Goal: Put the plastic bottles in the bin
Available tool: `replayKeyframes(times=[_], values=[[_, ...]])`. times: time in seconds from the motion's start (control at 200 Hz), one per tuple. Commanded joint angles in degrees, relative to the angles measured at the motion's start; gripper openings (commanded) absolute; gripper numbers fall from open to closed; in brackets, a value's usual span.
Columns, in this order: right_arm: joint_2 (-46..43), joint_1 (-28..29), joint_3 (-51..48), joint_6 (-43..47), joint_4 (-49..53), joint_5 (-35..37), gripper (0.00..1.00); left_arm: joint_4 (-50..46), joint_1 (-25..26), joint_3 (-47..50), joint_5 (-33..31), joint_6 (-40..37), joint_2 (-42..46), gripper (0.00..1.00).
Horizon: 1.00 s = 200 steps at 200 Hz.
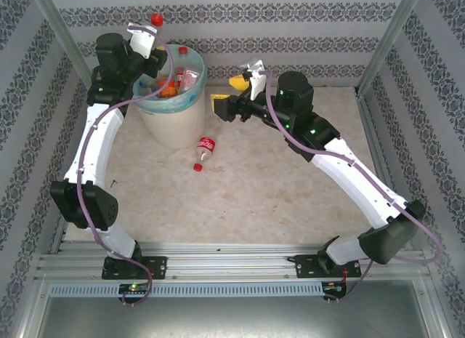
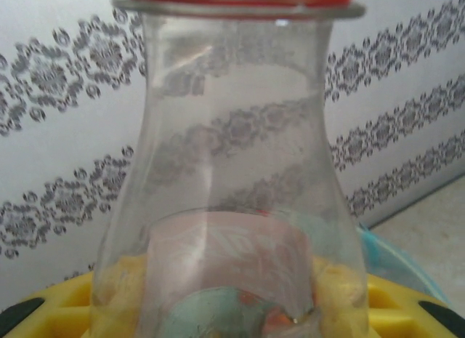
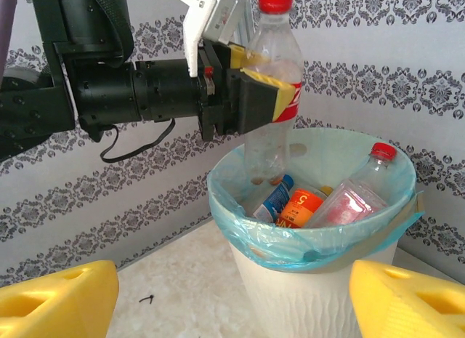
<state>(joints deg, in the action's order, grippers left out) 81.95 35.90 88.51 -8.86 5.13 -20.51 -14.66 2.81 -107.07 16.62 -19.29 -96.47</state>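
The left arm [image 1: 93, 145] stretches up the left side to the far corner. The left end effector [image 1: 145, 41] is turned level and clamped sideways on a bottle [image 3: 270, 54], its yellow fingers [image 3: 258, 91] pressing the body below the neck. The right arm [image 1: 356, 178] bends in from the right, elbow low near its base, and the right end effector [image 1: 227, 93] points left with fingers [image 3: 62, 302] spread wide, holding nothing.

A beige marbled table [image 1: 254, 200] is enclosed by white walls [image 1: 290, 29] with bands of grey floral pattern. Slanting metal posts [image 1: 387, 43] rise at the far corners, and ribbed metal rails [image 1: 232, 256] run along the near edge
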Motion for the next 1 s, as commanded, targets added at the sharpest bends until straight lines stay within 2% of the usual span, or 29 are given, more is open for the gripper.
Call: replayKeyframes(times=[0.0, 0.2, 0.435, 0.515, 0.759, 0.994], values=[[1.0, 0.9, 0.8, -0.8, -0.7, -1.5, 0.83, -11.5, 0.9, -5.1, -4.4, -2.7, -1.3, 0.17], [1.7, 1.0, 0.9, -0.7, -0.7, -1.4, 0.83, -18.6, 2.0, -10.4, -7.0, -3.2, -7.3, 0.17], [1.2, 1.0, 0.4, -0.2, 0.1, -1.0, 0.83, -34.6, 2.1, -29.8, -11.5, -0.4, -22.6, 0.19], [1.0, 1.0, 0.3, 0.2, 0.5, -0.5, 0.83, -37.2, 2.0, -33.9, -13.1, 1.0, -26.3, 0.21], [1.4, 1.0, 1.1, 0.5, 1.7, -0.3, 0.83, -42.3, 2.1, -40.9, -15.0, 4.2, -30.6, 0.21], [1.4, 1.1, 1.5, -0.1, 1.8, -0.4, 0.83, -38.8, 3.9, -45.3, -23.3, 1.4, -27.8, 0.18]])
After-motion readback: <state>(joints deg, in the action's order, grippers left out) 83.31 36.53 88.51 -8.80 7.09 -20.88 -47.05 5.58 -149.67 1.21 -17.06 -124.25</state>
